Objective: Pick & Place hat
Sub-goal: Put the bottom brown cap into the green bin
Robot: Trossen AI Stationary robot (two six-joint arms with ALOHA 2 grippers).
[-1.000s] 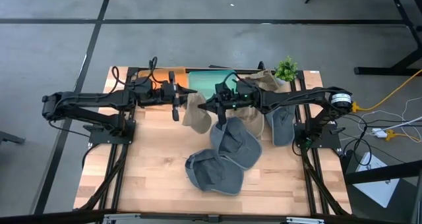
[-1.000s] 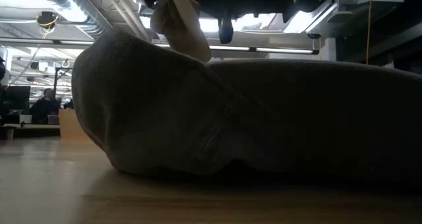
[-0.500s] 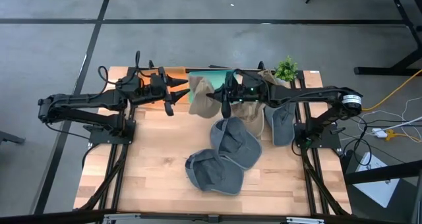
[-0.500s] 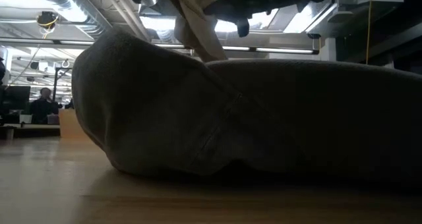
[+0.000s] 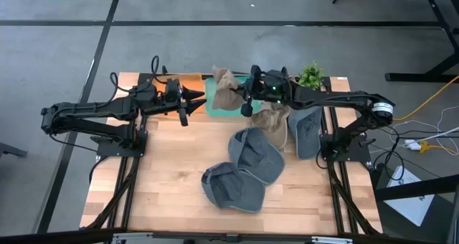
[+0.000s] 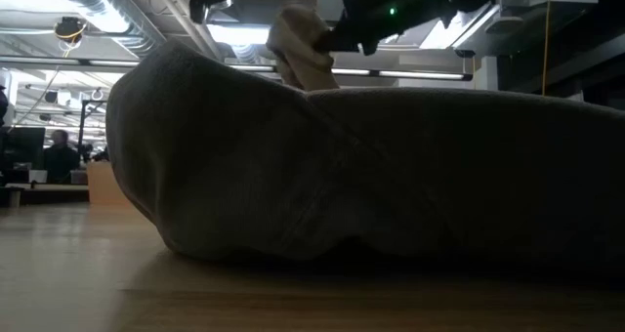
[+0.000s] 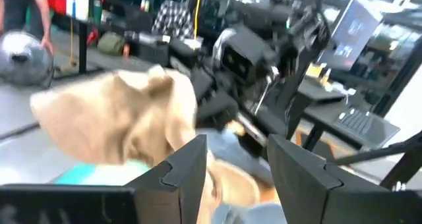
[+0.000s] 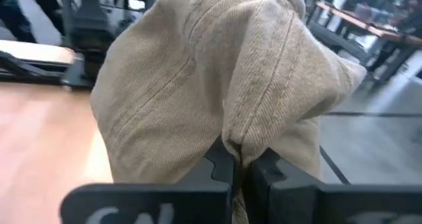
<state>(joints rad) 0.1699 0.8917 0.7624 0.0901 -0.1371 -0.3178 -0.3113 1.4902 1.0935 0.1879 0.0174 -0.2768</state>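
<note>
Hanging from the right hand [image 5: 242, 100], one tan hat [image 5: 226, 91] is clamped between its fingers, held above the teal bin [image 5: 212, 105] at the worktop's [image 5: 172, 172] far edge. Left hand [image 5: 192, 96] sits just beside it, fingers apart, empty. Count on worktop: three grey hats, two overlapping at centre [image 5: 255, 156] [image 5: 231, 188], one at right [image 5: 306, 133]; one more tan hat [image 5: 273, 122]; one small green plant [image 5: 311, 74].
</note>
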